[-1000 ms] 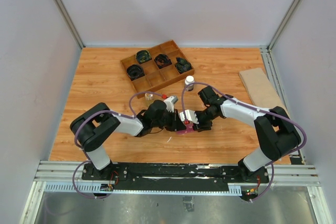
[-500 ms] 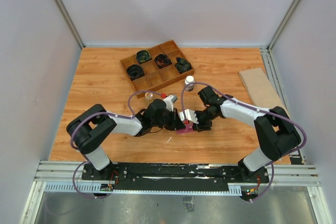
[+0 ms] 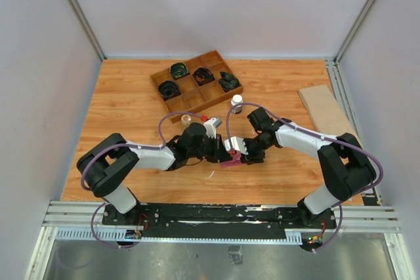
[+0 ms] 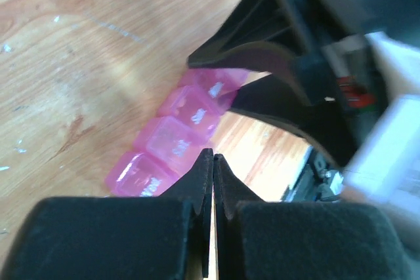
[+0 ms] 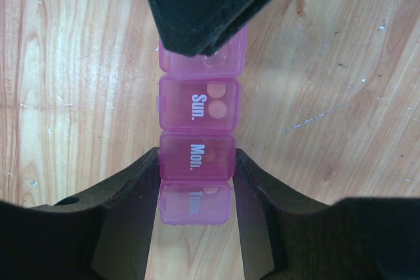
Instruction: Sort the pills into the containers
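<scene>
My right gripper [image 5: 197, 162] is closed down onto the strip [image 5: 197, 113]. Its two fingers [image 5: 131, 195] press the sides of the compartment marked "Mon.", so the strip lies lengthwise between them, flat on the table [image 5: 79, 96]. The "Tues" cell is nearest my right wrist, and "Sun." and one more cell run out ahead of the fingertips. Pale round pills [image 5: 218, 108] show through the pink of the "Sun." cell. A few more show faintly in the cells at either end.

My left gripper [image 4: 213, 159] is fully closed, tip against tip, with nothing between them. Its tips sit over the far end cell. I cannot tell whether they touch it.
</scene>
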### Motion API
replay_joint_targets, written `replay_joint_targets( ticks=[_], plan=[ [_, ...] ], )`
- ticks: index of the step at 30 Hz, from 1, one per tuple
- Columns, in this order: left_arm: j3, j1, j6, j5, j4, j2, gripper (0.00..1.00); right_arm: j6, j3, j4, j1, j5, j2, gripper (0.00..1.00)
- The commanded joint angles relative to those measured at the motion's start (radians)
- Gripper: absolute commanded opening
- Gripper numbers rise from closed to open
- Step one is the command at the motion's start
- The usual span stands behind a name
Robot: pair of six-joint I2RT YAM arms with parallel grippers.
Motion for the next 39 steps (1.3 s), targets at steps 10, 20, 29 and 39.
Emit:
replay_joint_targets(
  ticks=[10, 20, 29, 39],
  plan=[
    [-0.123, -0.003, -0.018, -0.023, 0.089, 0.212, 0.00, 0.013, 0.019, -0.004, 0.013, 0.005, -0.003, 0.46],
    [-0.139, -0.002, 0.011, -0.005, 0.052, -0.121, 0.06, 0.028, 0.022, -0.003, 0.012, -0.006, -0.013, 0.56],
    [-0.288, -0.003, 0.082, -0.064, 0.147, -0.287, 0.13, 0.053, 0.021, -0.011, -0.012, -0.056, -0.060, 0.79],
    [-0.418, -0.003, 0.142, -0.153, 0.201, -0.633, 0.60, 0.062, 0.023, -0.054, -0.062, -0.147, -0.195, 0.85]
  ],
)
